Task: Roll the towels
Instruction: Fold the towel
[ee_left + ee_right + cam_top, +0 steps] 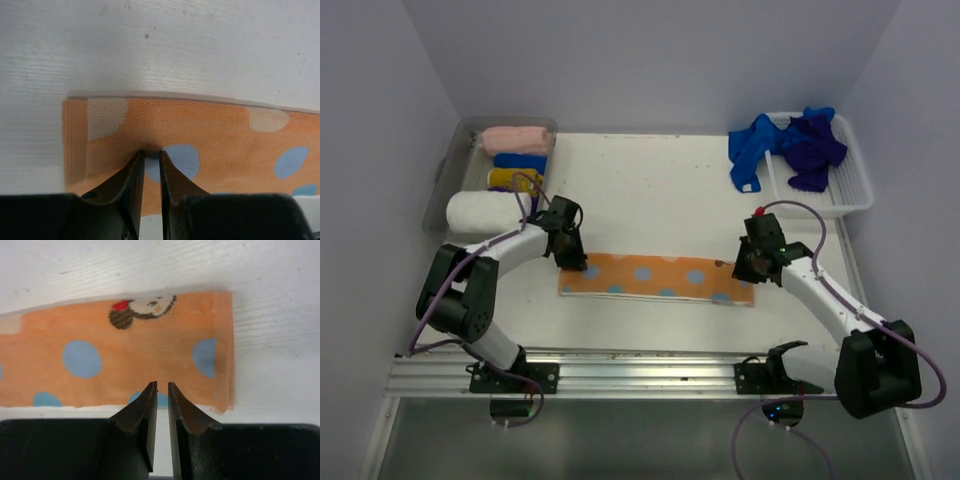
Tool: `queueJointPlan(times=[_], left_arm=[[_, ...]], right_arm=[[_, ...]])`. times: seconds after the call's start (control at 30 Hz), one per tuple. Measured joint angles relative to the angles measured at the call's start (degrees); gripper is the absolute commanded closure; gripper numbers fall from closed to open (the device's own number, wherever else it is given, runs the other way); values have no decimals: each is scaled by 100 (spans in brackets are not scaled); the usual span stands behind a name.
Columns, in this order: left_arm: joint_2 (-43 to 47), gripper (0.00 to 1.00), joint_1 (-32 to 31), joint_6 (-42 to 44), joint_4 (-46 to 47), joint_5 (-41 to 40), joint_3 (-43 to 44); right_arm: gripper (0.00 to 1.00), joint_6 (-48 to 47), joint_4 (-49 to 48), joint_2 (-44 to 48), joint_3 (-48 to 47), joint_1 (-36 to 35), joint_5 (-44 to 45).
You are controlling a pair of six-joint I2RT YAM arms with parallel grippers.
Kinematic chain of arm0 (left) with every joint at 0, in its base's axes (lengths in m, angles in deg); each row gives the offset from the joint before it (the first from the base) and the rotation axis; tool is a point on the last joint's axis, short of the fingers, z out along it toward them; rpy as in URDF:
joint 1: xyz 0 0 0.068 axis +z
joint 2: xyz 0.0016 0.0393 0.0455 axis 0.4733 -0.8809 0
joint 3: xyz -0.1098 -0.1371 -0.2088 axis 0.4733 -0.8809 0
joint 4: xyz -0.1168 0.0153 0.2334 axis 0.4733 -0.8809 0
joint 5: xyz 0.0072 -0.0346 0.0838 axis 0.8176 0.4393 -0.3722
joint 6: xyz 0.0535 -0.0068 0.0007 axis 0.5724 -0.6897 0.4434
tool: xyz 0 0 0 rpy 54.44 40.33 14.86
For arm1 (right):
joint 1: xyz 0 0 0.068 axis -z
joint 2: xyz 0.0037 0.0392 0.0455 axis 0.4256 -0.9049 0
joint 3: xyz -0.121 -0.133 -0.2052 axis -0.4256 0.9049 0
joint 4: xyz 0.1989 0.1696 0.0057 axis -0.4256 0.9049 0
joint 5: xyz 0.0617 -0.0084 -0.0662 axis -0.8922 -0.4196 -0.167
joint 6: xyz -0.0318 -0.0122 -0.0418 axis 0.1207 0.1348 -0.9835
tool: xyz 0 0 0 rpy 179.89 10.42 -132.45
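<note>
Top external: one orange towel, blue-dotted, folded into a long strip, flat mid-table. Two grippers: left gripper at its left end, right gripper at its right end, tips above the cloth, jaws nearly together, not pinching. Four rolled towels in the bin, rear left. Two loose towels, blue and purple, at the basket, rear right.
</note>
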Motion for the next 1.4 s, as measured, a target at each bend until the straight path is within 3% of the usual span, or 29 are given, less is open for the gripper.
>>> queueJointPlan(times=[0.13, 0.3, 0.53, 0.73, 0.83, 0.97, 1.4], left_arm=[[44, 78, -262, 0, -317, -308, 348], [28, 78, -922, -4, -249, -280, 1036], [-380, 78, -916, 0, -175, -260, 1115], [-442, 78, -903, 44, -195, -258, 1036], [-442, 78, -898, 66, -212, -280, 1036], [-439, 78, -890, 118, -245, -308, 1036], [-367, 78, -385, 363, -328, -463, 892]], right_arm=[[82, 125, -59, 219, -251, -267, -111], [81, 157, -310, -748, -678, -269, -151], [81, 87, -402, -1930, -942, -188, 17], [62, 24, -306, -756, -715, -9, 197], [53, -57, -260, -79, -570, 487, 170], [52, -125, -94, 90, -219, 1062, 155], [54, -125, -81, -949, -11, 1113, -295]])
